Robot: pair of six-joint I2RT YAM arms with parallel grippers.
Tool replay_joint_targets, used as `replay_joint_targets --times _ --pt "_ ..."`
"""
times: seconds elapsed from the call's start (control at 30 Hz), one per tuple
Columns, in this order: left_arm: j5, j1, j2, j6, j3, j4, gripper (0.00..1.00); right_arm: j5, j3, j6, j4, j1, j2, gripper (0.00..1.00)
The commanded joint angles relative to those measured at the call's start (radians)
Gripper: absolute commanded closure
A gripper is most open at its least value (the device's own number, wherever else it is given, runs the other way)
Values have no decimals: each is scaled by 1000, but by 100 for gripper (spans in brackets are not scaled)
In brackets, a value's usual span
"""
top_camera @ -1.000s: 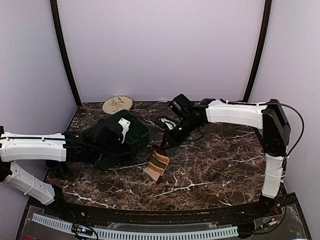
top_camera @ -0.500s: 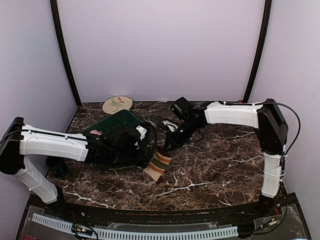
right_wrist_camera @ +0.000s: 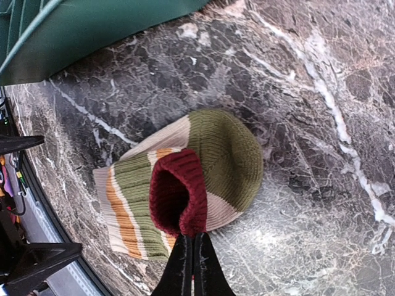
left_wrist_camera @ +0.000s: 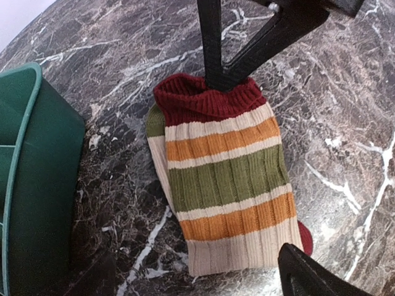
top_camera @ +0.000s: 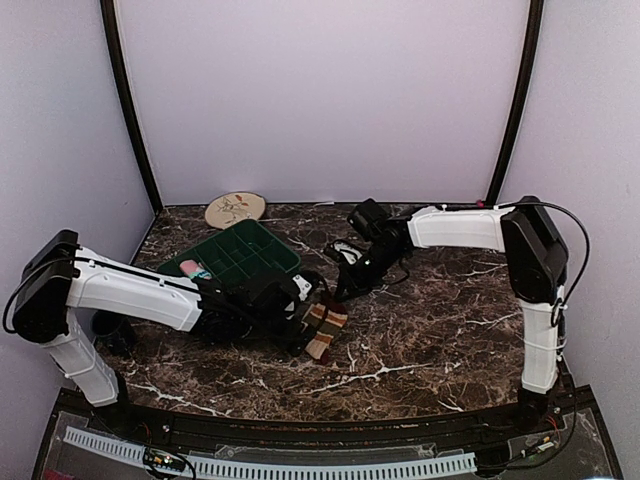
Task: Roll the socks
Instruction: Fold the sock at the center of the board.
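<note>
A soft, light striped sock lies flat on the marble worktop, just beside a green tray. The right tool is pinched shut on its dark red cuff, a good hold, as the limp knit likely slumps elsewhere. The left tool, fingers apart, hovers over the sock's other end, having swung across from above the tray

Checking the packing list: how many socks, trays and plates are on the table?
Socks: 2 (striped sock, pink sock)
Tray: 1
Plate: 1
Total: 4
</note>
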Motion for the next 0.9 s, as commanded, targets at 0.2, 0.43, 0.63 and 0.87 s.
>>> replay_joint_targets --times 0.2,0.43,0.63,0.87 --pt "-103 -6 148 -33 99 -109 6 -17 17 -27 7 -6 32 99" --pt "-132 -7 189 -95 113 -181 6 8 37 -32 9 -20 58 95" --pt "-126 -5 176 -160 83 -214 6 65 24 -2 52 -59 74 79" --pt "-95 -7 189 -192 108 -229 6 103 -35 57 165 -84 -18 60"
